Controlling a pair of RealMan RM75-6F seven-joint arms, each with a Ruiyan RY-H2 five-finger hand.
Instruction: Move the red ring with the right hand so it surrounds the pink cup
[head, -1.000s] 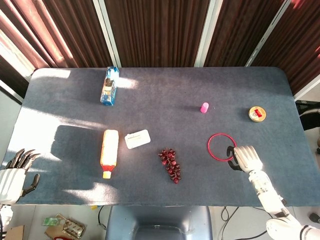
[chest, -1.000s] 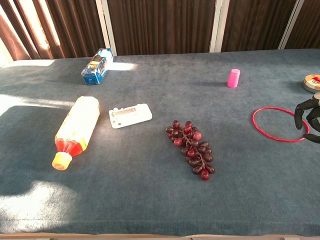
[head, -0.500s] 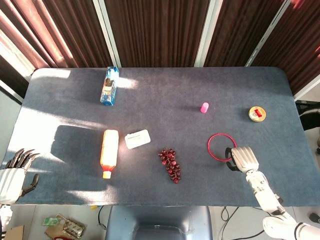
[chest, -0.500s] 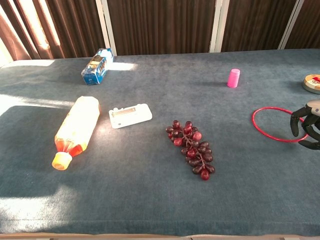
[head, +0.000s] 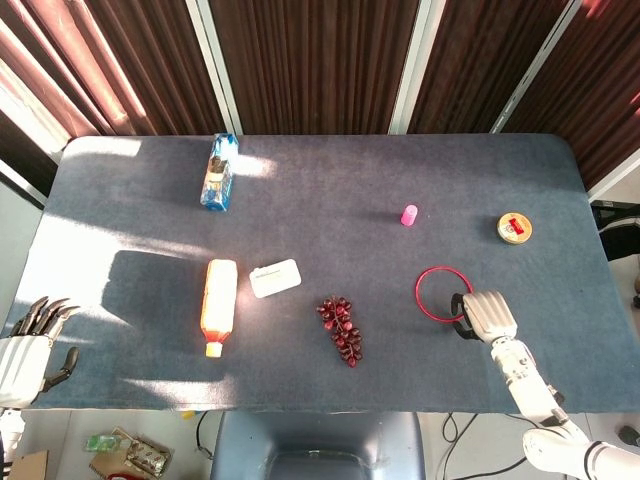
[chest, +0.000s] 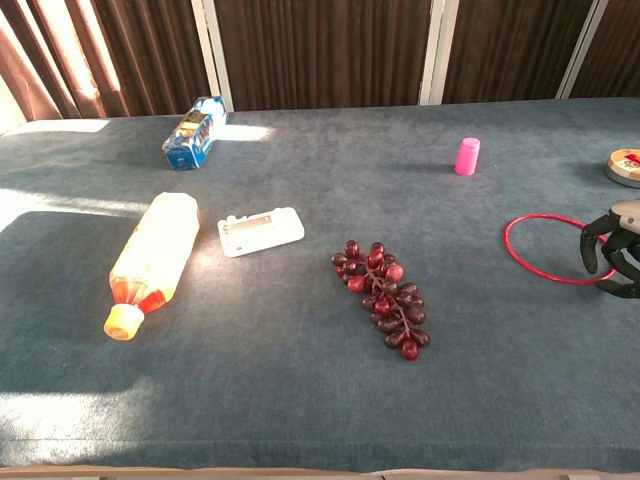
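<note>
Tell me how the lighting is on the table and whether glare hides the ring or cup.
Head view: sunlit patches wash out the table's left side; the red ring and pink cup sit in even shade, clear. Chest view: bright patches at left; the ring and cup stay sharp, and the right hand is cut off by the frame edge.

Bare table (head: 380, 260) lies between red ring (head: 443, 293) and pink cup (head: 409, 215), seemingly.

We see an orange bottle (head: 219, 306) lying beside a white box (head: 275, 277), with grapes (head: 341, 330) nearer the middle. A blue packet (head: 219, 172) lies far back, and a round tin (head: 514, 227) sits at the right.
</note>
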